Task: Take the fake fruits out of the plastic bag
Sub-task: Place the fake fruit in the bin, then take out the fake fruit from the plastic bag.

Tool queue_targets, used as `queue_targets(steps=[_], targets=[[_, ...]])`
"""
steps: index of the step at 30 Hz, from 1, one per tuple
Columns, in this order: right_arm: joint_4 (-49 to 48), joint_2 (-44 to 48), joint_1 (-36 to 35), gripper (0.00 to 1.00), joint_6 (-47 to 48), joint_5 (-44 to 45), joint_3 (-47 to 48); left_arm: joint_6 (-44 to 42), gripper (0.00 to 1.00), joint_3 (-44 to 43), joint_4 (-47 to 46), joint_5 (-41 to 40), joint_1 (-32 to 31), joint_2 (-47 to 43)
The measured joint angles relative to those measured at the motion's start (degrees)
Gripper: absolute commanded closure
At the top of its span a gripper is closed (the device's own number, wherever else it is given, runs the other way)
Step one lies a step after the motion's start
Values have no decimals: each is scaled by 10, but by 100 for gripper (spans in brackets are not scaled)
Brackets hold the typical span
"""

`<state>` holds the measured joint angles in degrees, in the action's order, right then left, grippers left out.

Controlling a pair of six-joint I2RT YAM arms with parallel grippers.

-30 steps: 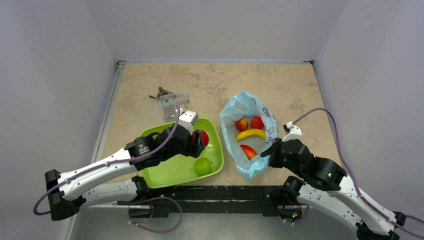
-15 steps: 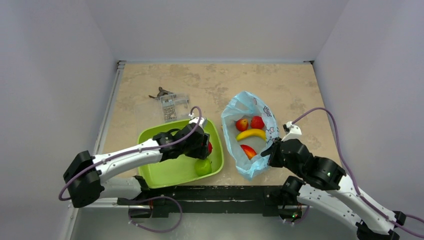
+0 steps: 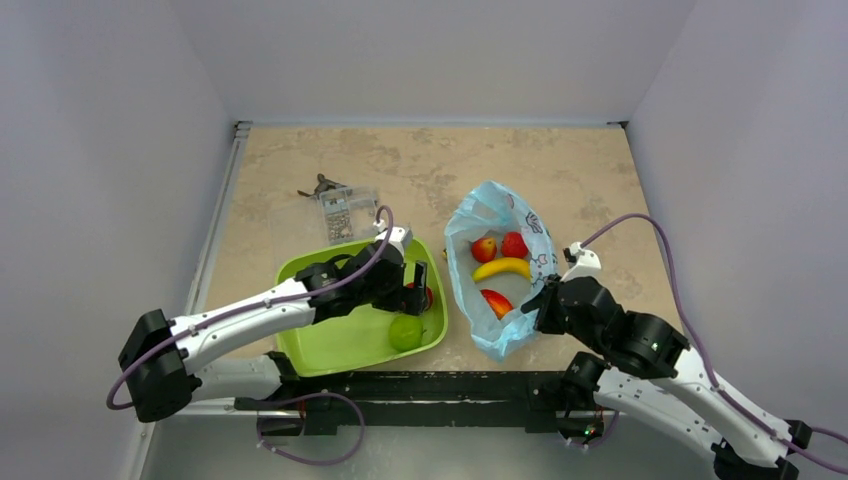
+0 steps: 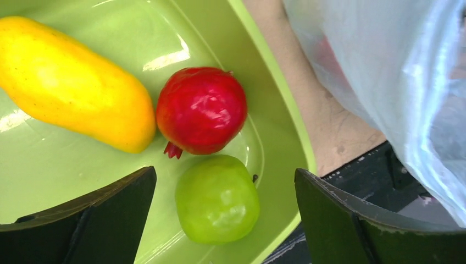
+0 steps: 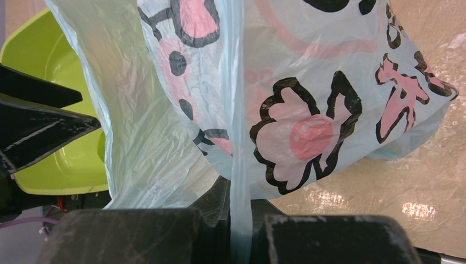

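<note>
Partly done. In the tray (image 3: 300,270) at the near edge of the table (image 3: 400,160): green apple (image 4: 217,199) and red round fruit (image 4: 201,110) out, left gripper (image 3: 415,283) above, jaws wide apart, empty. Yet to fetch from the plastic bag (image 3: 480,210) just right: banana (image 3: 501,268), mango (image 3: 497,302), two more. Clamped on the bag's near rim: right gripper (image 3: 545,305).

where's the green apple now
In the top view, the green apple sits in the near right corner of the green tray, beside the red round fruit.
</note>
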<state>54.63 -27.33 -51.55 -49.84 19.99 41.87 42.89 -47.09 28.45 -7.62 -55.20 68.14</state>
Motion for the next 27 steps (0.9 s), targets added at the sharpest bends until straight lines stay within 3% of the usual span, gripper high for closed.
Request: queue_targets(steps=[7,15,21,27], targets=[[-2,-2,0,100,0,0,0,-5,15,-7,-33,49,0,-46],[-2,-2,0,100,0,0,0,-23,23,-67,-130,135,-28,-24],[-2,-2,0,100,1,0,0,-45,45,-175,-159,148,-65,58],[-2,-1,0,100,1,0,0,-39,67,-271,-133,121,-76,179]])
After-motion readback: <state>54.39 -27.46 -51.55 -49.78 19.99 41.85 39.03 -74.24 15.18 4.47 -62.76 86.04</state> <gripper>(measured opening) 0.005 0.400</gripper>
